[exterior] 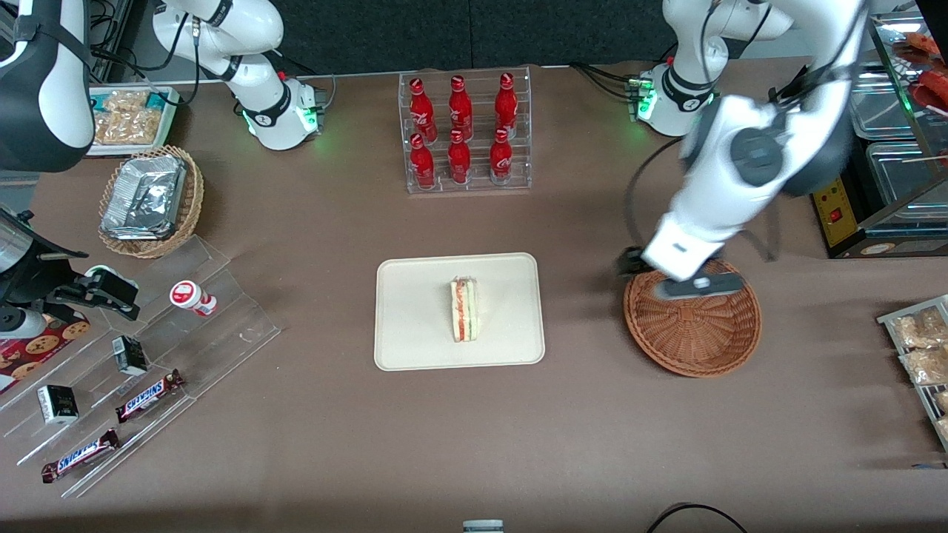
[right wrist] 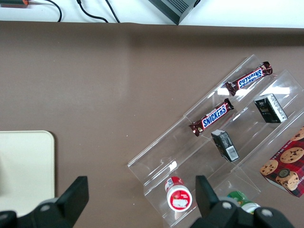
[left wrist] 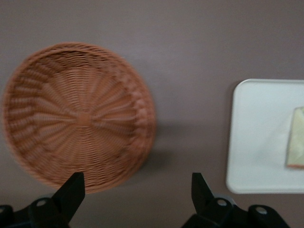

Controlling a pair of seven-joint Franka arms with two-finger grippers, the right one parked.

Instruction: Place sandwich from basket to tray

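Cream-beige and flat, the rectangular tray [exterior: 415, 311] with rounded corners and a low rim lies on the brown bench [exterior: 474, 444] and serves as the landmark. On the tray, a little toward the working arm's end of it, lies the small triangular sandwich [exterior: 464, 310] of pale white bread, with its red-orange and green filling stripe running along the cut edge. Nothing touches the sandwich.

Toward the working arm's end of the bench from the tray, well apart from it, sits the round shallow reddish-brown woven wicker basket [exterior: 696, 333]. Nothing lies inside the basket; in the left wrist view its woven bottom [left wrist: 78, 116] is bare.

The left arm's hand [exterior: 696, 286] hangs above the basket, over the part of its rim that is farther from the front camera. In the left wrist view the two black fingers [left wrist: 71, 192] stand wide apart and hold nothing between them, and this view also shows one end of the tray [left wrist: 259, 137] with a corner of the sandwich [left wrist: 297, 145] on it.

Farther from the front camera than the tray stands a clear acrylic rack with six red bottles [exterior: 463, 129].
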